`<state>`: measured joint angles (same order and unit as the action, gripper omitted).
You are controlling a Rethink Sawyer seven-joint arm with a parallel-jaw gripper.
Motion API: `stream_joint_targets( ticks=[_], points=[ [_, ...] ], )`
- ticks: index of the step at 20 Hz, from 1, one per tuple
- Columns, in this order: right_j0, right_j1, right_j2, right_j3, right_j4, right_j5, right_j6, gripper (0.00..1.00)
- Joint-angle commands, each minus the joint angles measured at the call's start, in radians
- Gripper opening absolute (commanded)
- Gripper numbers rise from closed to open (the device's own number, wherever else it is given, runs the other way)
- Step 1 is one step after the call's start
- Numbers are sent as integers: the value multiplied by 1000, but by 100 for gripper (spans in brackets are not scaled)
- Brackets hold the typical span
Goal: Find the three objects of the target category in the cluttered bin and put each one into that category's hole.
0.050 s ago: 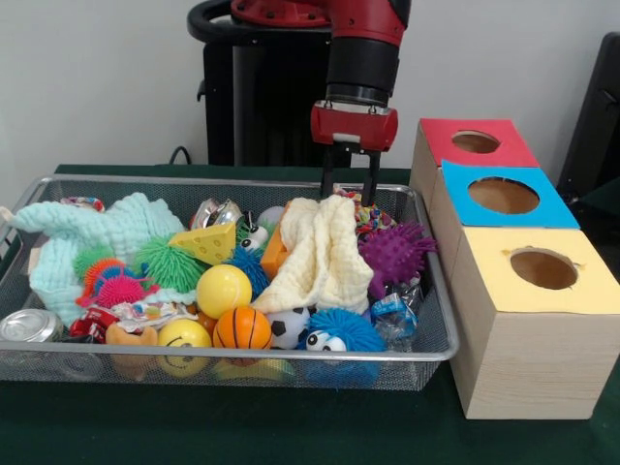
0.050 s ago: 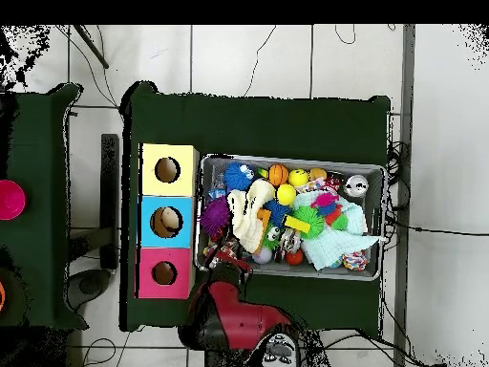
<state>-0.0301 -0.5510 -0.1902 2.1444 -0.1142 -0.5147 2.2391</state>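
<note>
Green cloth [image 1: 291, 431] covers the table. White wall [image 1: 97, 77] behind it, dark panel [image 1: 593, 116] at the picture's right edge, black cable [image 1: 180, 152] rising over the table's far edge. Overhead: tiled floor [image 2: 248, 57], cables [image 2: 435, 229] trailing beside the table, a second dark-covered table [image 2: 38, 210] next to it carrying a pink round thing [image 2: 8, 199] at its edge.
</note>
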Motion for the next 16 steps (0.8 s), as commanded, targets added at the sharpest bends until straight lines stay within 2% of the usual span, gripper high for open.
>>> stream_joint_targets(
  ticks=[1,7,16],
  points=[
    [32,113,72,-37,97,-134,234,100],
    [51,158,77,-60,144,-168,235,100],
    [66,171,74,-63,179,-180,226,100]
  ],
)
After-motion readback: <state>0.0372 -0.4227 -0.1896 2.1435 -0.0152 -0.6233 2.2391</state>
